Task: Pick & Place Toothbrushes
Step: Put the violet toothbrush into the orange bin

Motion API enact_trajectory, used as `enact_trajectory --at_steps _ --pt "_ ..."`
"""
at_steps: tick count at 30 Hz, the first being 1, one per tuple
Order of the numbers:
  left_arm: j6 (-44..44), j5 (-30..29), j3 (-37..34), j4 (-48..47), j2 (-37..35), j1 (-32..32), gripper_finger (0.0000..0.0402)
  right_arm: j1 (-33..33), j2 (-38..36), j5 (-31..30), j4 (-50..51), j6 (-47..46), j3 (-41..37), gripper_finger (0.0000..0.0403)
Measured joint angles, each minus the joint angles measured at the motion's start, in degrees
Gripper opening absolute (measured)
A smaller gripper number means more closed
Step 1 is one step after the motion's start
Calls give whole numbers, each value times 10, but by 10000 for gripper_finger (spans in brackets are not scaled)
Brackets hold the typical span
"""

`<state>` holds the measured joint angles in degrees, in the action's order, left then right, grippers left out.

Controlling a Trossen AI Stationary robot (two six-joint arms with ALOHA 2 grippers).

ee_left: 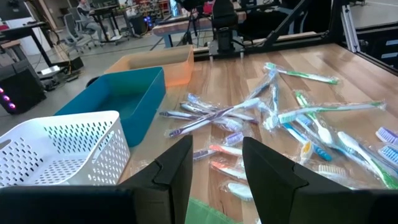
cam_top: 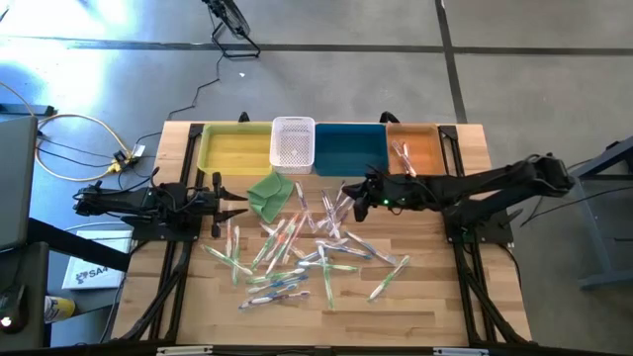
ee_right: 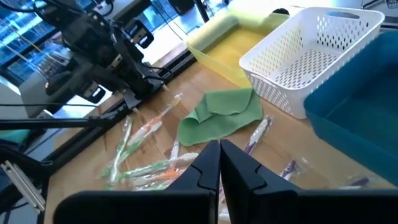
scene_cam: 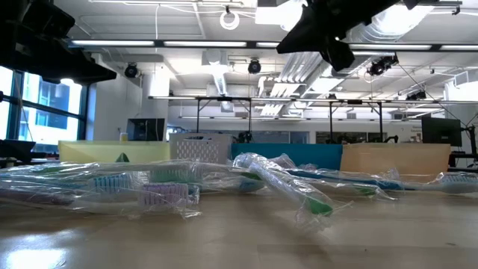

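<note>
- both arms are matte black all over, chunky jointed segments with thin black cables running along them
- right hand (cam_top: 348, 197) has a tiny green light glowing near the wrist
- left hand (cam_top: 240, 206) fingers (ee_left: 177, 168) are flat, dark, angular slabs

Bright, even light from ceiling strips (scene_cam: 224, 42); glare on the counter (scene_cam: 45, 254) and shiny wrappers (scene_cam: 112, 183); nearest wrappers blurred.
</note>
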<state>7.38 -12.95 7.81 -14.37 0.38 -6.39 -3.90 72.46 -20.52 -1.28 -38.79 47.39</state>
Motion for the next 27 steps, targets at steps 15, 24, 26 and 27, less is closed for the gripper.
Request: enact_trajectory --at_steps 15,24,26,27 --pt "0 -1 0 0 0 0 136 0 120 -29 123 -43 84 4" --pt "0 -1 0 -6 0 0 136 2 161 24 122 -32 84 5" --pt "0 -3 0 -11 0 0 136 2 170 29 122 -35 84 11" --pt "0 -3 0 -12 0 0 136 2 175 28 122 -35 84 15"
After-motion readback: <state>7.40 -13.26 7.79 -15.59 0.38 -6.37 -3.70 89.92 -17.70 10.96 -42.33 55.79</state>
